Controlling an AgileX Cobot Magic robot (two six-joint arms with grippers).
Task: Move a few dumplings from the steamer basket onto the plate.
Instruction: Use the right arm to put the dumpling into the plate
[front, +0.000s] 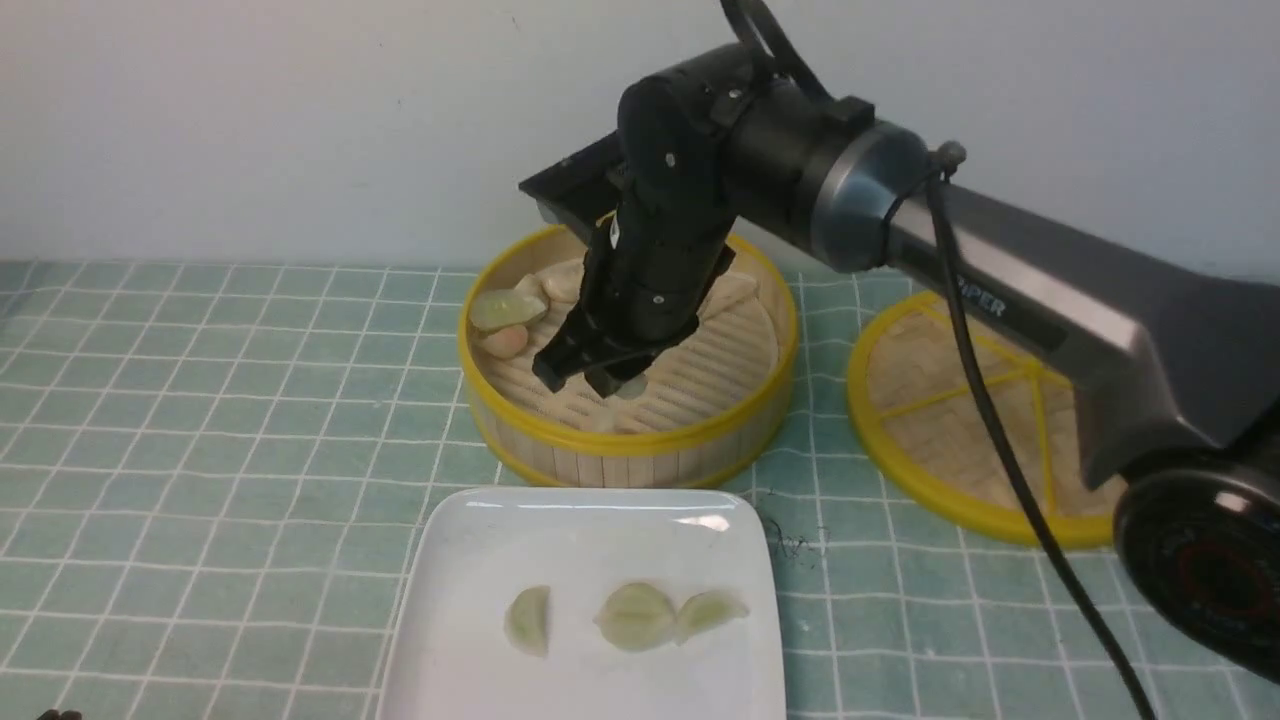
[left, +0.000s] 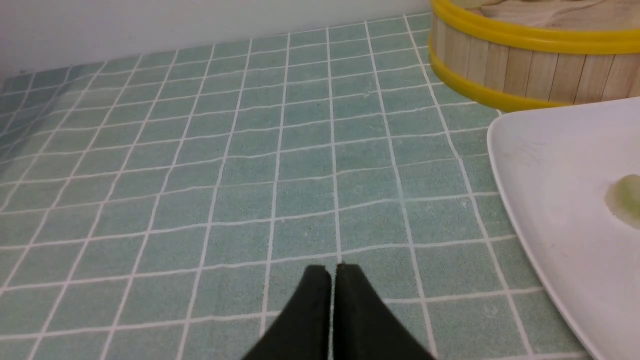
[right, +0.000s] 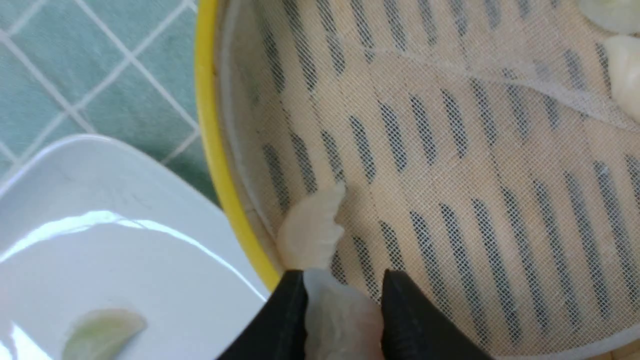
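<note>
My right gripper (front: 590, 378) hangs over the steamer basket (front: 640, 440), well clear of its floor, near the front rim, shut on a pale whitish dumpling (right: 340, 320). Below it, another cream-white dumpling (right: 312, 232) lies against the basket wall (right: 207, 125). More dumplings (front: 505, 308) sit at the basket's back left. In front of the basket is the white square plate (front: 480, 540), holding three pale green dumplings (front: 635, 615). My left gripper (left: 332, 270) is shut and empty, low over the tablecloth to the left of the plate (left: 550, 175).
The woven basket lid (front: 960, 400) with yellow spokes lies flat to the right of the basket, under my right arm. A green checked cloth (front: 200, 400) covers the table. A pale wall runs close behind the basket.
</note>
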